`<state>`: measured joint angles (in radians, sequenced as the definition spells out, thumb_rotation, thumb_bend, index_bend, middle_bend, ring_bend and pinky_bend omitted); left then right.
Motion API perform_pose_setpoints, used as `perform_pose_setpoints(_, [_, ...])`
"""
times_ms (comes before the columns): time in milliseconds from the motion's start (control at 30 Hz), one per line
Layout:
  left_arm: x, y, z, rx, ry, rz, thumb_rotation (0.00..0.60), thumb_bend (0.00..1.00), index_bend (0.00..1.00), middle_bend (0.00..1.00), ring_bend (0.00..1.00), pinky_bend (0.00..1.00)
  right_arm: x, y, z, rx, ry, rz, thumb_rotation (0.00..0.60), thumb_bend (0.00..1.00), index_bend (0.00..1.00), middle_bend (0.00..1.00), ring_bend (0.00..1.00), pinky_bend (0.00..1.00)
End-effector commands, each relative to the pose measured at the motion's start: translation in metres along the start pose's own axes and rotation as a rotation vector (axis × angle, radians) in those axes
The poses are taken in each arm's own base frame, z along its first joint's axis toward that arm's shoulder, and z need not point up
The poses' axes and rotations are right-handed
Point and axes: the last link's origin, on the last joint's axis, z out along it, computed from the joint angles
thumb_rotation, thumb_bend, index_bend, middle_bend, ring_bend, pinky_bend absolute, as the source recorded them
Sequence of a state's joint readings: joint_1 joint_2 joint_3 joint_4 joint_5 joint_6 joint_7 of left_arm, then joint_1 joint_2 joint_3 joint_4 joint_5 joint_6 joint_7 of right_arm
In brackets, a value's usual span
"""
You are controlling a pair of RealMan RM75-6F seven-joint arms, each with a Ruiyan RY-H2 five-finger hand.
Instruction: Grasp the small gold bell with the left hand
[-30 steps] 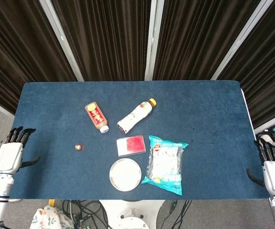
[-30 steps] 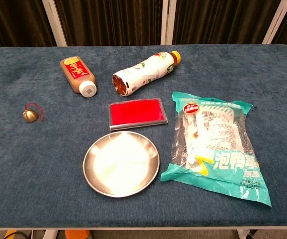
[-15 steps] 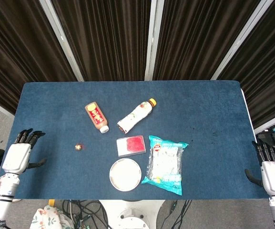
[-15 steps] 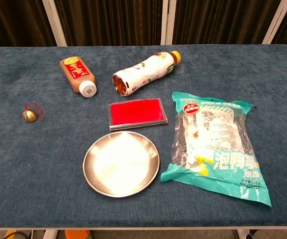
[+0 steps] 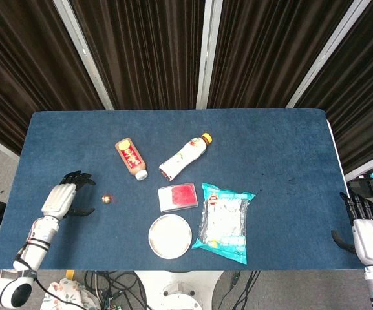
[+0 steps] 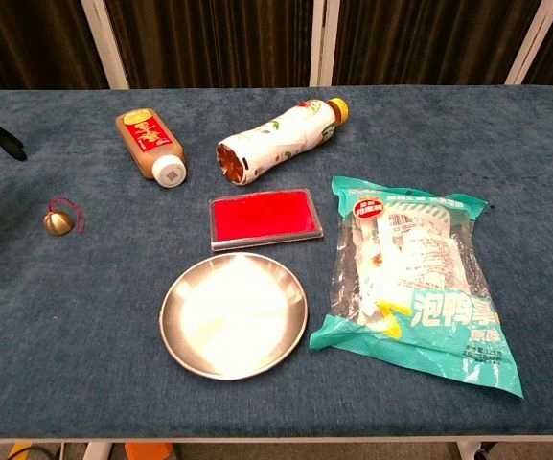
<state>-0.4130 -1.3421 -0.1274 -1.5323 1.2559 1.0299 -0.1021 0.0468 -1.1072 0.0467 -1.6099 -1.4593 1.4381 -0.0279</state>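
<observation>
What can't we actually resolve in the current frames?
- Left hand: chest view shows only dark fingertips at the left edge; the rest is cut off.
- Right hand: absent from chest view; in head view it sits at the frame corner.
- Small gold bell: too small in head view for detail.
- Height of the left hand above the table: unclear in either view.

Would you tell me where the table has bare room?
Bare blue cloth lies right of the teal snack bag, and along the far edge behind both bottles. It is crowded mid-table, around the red case and steel plate.
</observation>
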Motion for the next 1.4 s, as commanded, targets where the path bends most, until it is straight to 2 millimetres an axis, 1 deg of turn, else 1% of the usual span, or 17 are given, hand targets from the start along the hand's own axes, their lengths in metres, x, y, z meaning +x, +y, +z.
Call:
perform_pose_setpoints(33, [-0.006, 0.007, 0.013, 0.0, -0.021, -0.002, 0.6, 0.16, 0.33, 0.15, 0.03, 0.03, -0.001, 0.001, 0.0, 0.001, -0.006, 0.004, 0.6, 0.2, 0.0, 0.0, 0.0, 0.07])
perform_pose_setpoints(167, [-0.01, 0.01, 0.02, 0.0, -0.035, 0.009, 0.6, 0.16, 0.35, 0.16, 0.03, 0.03, 0.0, 0.003, 0.0, 0.003, -0.007, 0.009, 0.6, 0.21, 0.0, 0.0, 0.0, 0.07])
perform_pose_setpoints(467, [-0.015, 0.01, 0.026, 0.005, -0.049, 0.045, 0.6, 0.16, 0.4, 0.17, 0.03, 0.03, 0.0, 0.006, -0.001, -0.002, -0.005, 0.013, 0.6, 0.21, 0.0, 0.0, 0.0, 0.07])
perform_pose_setpoints(700, [-0.02, 0.009, 0.031, 0.006, -0.06, 0.056, 0.6, 0.2, 0.42, 0.18, 0.04, 0.03, -0.003, 0.006, 0.0, -0.004, -0.013, 0.011, 0.6, 0.21, 0.0, 0.0, 0.0, 0.07])
perform_pose_setpoints(867, [-0.021, 0.008, 0.033, 0.002, -0.069, 0.059, 0.6, 0.26, 0.43, 0.18, 0.04, 0.03, -0.004, 0.007, 0.001, -0.013, -0.015, 0.009, 0.6, 0.21, 0.0, 0.0, 0.0, 0.07])
perform_pose_setpoints(1400, [-0.024, 0.011, 0.035, -0.013, -0.091, 0.065, 0.6, 0.31, 0.46, 0.19, 0.04, 0.03, -0.006, 0.007, 0.001, -0.013, -0.023, 0.012, 0.6, 0.21, 0.0, 0.0, 0.0, 0.07])
